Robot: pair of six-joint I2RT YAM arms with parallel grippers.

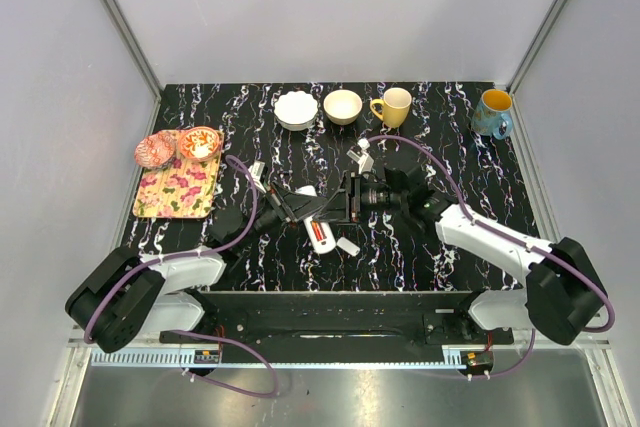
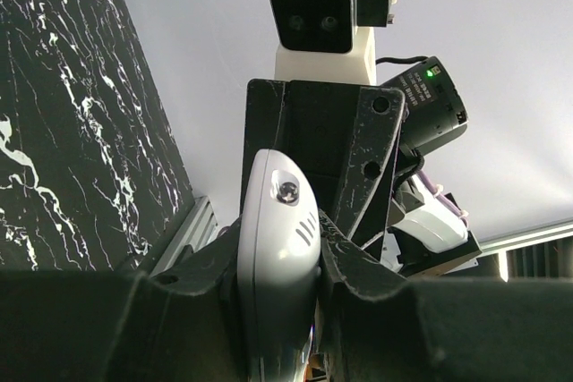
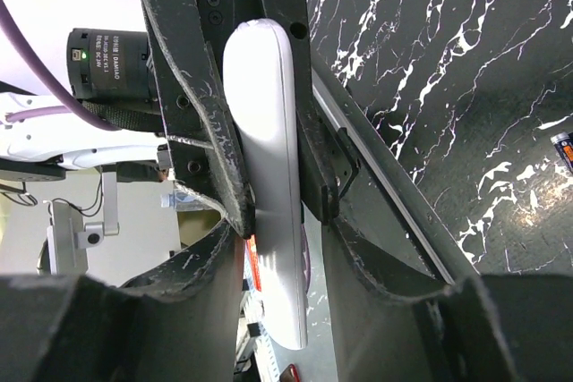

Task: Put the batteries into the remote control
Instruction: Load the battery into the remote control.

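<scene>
The remote control (image 3: 267, 158) is at the middle of the black, white-veined counter (image 1: 420, 252) between pale grey walls (image 1: 330, 7), gripped by the left end effector (image 2: 279, 261), narrowed to the white bar's width with both fingers pressed against it; the right end effector's fingers stand around it with gaps on both sides.

Open table (image 1: 495, 172) rightward; tray (image 1: 178, 190) at far left.

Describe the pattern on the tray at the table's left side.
Pink flowers on a yellowish ground, on the tray; clearest in the top external view.
</scene>
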